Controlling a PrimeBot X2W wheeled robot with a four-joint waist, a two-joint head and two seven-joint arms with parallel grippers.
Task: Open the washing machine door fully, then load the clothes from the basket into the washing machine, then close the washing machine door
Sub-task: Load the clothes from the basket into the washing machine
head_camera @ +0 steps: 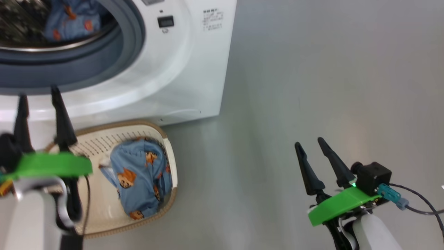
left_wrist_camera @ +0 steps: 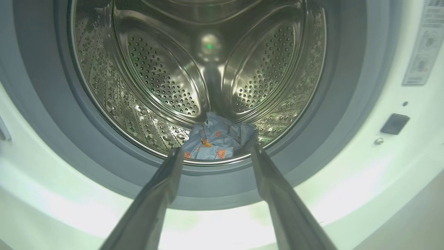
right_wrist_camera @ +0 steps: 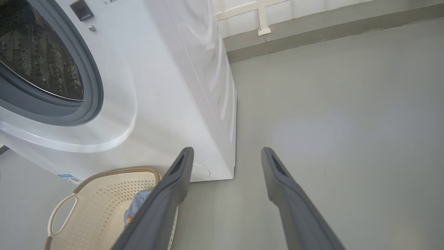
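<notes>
The white washing machine stands open-mouthed, and its door is out of view. One light-blue fox-print garment lies at the front of the steel drum. My left gripper is open and empty, level with the grey gasket and just outside it; from the head it shows at the lower left. More of the clothes lie in the cream basket on the floor before the machine. My right gripper hangs open and empty over bare floor to the basket's right.
Grey floor stretches to the right of the machine. A wall base with a white railing runs behind it. The basket's visible handle is on the side away from my right wrist camera. A cable trails off the right wrist.
</notes>
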